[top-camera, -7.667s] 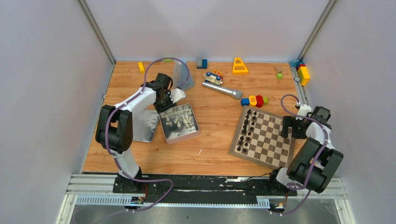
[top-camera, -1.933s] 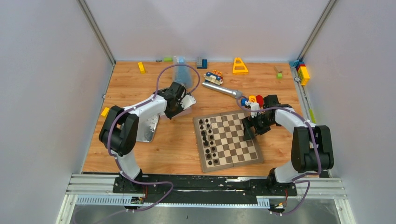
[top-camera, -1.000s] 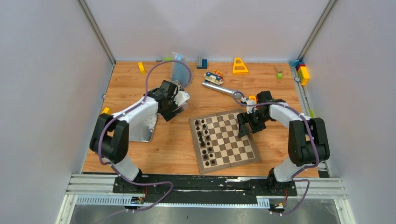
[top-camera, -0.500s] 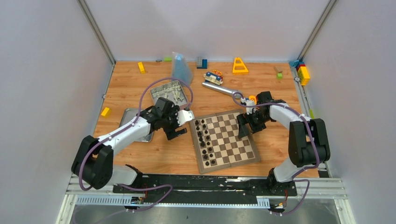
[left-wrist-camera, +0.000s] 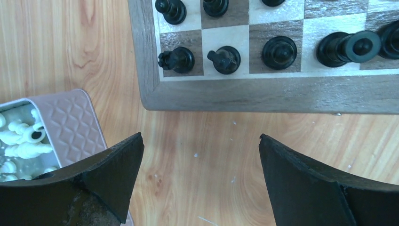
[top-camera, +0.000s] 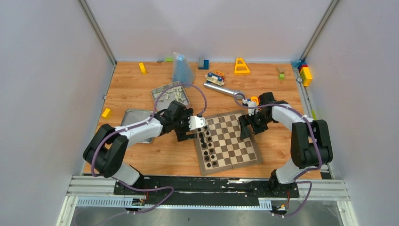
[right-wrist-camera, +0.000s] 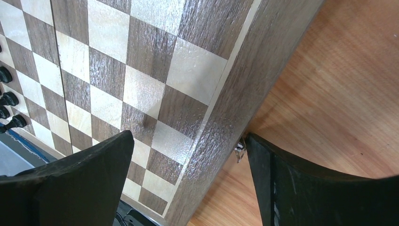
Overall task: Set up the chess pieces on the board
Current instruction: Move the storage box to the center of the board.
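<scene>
The board [top-camera: 235, 143] lies in the middle of the table, with black pieces [top-camera: 205, 141] in two rows along its left side. The white chess pieces [top-camera: 175, 95] lie in an open metal tin [top-camera: 160, 90] behind and left of it. My left gripper [top-camera: 187, 134] is open and empty, low over bare table just off the board's left border. In the left wrist view [left-wrist-camera: 198, 141] the board corner [left-wrist-camera: 146, 94], the black pieces [left-wrist-camera: 226, 59] and white pieces [left-wrist-camera: 21, 141] show. My right gripper [top-camera: 243, 128] is open and astride the board's right border [right-wrist-camera: 226, 113].
A flat metal lid [top-camera: 139, 125] lies partly under my left arm. A silver rod [top-camera: 220, 89], a clear bag [top-camera: 181, 70], a yellow triangle [top-camera: 242, 66] and toy blocks [top-camera: 305, 73] lie along the back and right. A yellow block [top-camera: 107, 112] is at far left.
My right gripper dragged the board left to mid-table, then held still. My left arm set the tin at the back and swung right to the board's left edge.
</scene>
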You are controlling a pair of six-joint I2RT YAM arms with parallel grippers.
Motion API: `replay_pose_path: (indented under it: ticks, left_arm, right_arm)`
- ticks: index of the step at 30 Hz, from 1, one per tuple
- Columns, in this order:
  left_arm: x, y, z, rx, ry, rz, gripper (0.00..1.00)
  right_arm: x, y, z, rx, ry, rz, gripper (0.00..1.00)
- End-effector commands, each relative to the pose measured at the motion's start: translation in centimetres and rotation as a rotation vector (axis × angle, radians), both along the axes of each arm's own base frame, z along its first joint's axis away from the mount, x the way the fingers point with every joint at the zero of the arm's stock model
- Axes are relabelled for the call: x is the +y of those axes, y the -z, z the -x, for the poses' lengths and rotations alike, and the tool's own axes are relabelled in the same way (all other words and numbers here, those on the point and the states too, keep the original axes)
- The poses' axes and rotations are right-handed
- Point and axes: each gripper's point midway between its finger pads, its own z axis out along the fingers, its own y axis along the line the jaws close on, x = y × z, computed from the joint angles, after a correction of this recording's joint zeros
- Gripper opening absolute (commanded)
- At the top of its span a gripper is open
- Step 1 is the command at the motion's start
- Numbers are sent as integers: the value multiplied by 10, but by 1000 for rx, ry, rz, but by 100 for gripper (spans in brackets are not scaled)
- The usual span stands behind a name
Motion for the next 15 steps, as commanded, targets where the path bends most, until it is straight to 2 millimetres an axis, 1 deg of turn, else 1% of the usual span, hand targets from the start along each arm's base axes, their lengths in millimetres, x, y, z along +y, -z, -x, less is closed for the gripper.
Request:
replay_pose_path:
  ticks: [1, 7, 10, 15]
  left_arm:
    - [-9, -6, -19, -100, 11, 16, 100]
    - [-9, -5, -31, -140, -20, 5, 100]
    - [-8, -4, -39, -168, -44, 0, 100]
    - [-5, 1, -41, -171, -67, -16, 100]
  right_arm:
    - [-8, 21, 22, 78, -37, 28, 93]
    - [-3, 24, 23, 93, -55, 10, 94]
    - [2, 25, 26, 106, -67, 1, 96]
    - [9, 25, 29, 120, -70, -14, 98]
